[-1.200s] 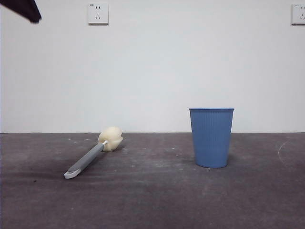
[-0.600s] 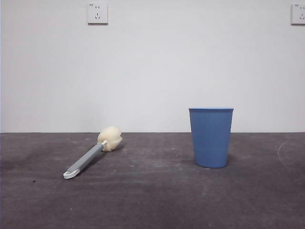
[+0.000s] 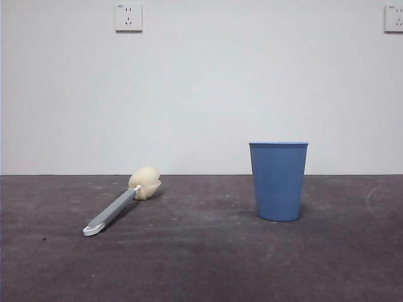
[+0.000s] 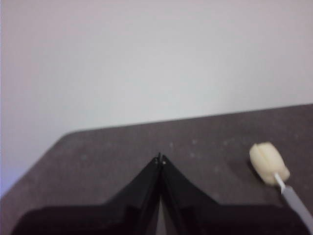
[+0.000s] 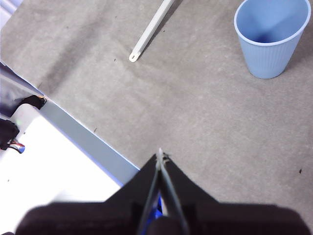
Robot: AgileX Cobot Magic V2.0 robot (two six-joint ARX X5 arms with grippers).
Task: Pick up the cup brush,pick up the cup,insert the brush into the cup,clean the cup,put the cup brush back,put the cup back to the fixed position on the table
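The cup brush point(image 3: 119, 204) lies flat on the dark grey table point(image 3: 201, 264) at the left, its cream sponge head toward the wall and its white looped end toward the front. The blue ribbed cup point(image 3: 278, 180) stands upright at the right, well apart from the brush. No arm shows in the front view. My left gripper point(image 4: 160, 159) is shut and empty, raised, with the sponge head point(image 4: 268, 162) off to one side. My right gripper point(image 5: 160, 155) is shut and empty, high over the table's edge, with the cup point(image 5: 270, 36) and the brush handle point(image 5: 150, 29) far ahead.
A white wall with two sockets point(image 3: 128, 17) stands behind the table. In the right wrist view the table's edge point(image 5: 88, 142) runs diagonally, with a white surface and cables beyond it.
A black arm tip at the front view's top left corner has withdrawn out of view. Brush and cup have not moved.
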